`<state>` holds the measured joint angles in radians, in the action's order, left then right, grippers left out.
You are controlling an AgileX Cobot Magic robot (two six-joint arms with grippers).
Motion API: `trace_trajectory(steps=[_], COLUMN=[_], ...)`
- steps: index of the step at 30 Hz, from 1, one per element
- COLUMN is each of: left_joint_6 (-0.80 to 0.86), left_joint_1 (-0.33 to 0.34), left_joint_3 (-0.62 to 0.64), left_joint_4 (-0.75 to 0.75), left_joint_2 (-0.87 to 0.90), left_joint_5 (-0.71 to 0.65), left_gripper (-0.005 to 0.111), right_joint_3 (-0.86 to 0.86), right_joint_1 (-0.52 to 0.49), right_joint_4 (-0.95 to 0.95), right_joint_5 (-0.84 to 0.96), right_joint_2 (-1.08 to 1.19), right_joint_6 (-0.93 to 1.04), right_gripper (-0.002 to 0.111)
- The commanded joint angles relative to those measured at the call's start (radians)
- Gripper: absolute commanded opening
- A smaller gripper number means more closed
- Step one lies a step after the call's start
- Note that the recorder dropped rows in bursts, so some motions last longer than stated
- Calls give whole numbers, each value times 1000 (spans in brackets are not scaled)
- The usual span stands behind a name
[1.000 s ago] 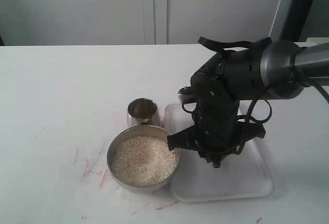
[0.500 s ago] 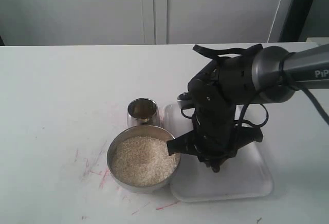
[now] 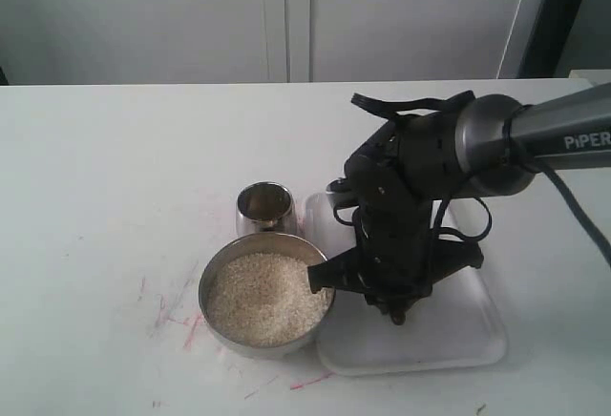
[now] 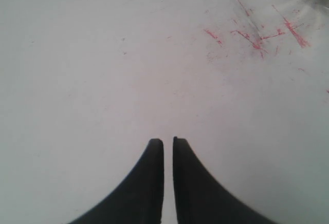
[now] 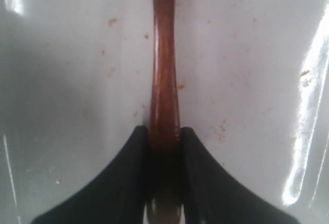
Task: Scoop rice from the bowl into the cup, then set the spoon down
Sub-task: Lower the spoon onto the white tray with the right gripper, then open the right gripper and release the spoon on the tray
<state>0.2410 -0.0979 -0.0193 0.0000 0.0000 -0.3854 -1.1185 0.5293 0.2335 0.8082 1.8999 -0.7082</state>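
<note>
The steel bowl (image 3: 212, 278) sits at the front centre, filled with off-white rice (image 3: 258, 297). Just behind it stands the small steel cup (image 3: 264, 208). My right gripper (image 5: 164, 129) is shut on the slim handle of the reddish-brown wooden spoon (image 5: 163, 70), above a white tray. In the exterior view the right gripper (image 3: 393, 306) hangs low over the tray, and the spoon (image 3: 321, 277) is mostly hidden by it. My left gripper (image 4: 168, 141) is slightly open over bare table, holding nothing.
A white rectangular tray (image 3: 458, 340) lies right of the bowl, under the right arm. Red scribble marks (image 3: 177, 316) stain the table left of the bowl, and red marks (image 4: 257, 36) also show in the left wrist view. White cabinet doors stand behind the table.
The right arm has shifted slightly lower. Bowl, cup and tray have not moved.
</note>
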Motion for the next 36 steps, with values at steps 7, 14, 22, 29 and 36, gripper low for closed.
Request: trace_trajectory(steps=[7, 14, 22, 29, 36], left_joint_6=[-6, -6, -6, -6, -6], left_joint_1=[-5, -5, -5, -5, -5], left_joint_3=[9, 9, 9, 9, 9], left_joint_4=[-6, -6, -6, -6, -6], left_joint_2=[0, 0, 0, 0, 0], left_joint_5=[-49, -49, -49, -49, -49], left_gripper=[14, 14, 14, 14, 14], right_joint_3=[-13, -36, -28, 69, 188], right_joint_1=[-4, -2, -1, 84, 198], right_joint_4=[0, -2, -18, -13, -24], right_joint_5=[24, 93, 244, 297, 362], right_joint_2=[-3, -31, -209, -525, -892], right_joint_6=[8, 51, 170, 193, 155], right_gripper=[32, 33, 33, 33, 19])
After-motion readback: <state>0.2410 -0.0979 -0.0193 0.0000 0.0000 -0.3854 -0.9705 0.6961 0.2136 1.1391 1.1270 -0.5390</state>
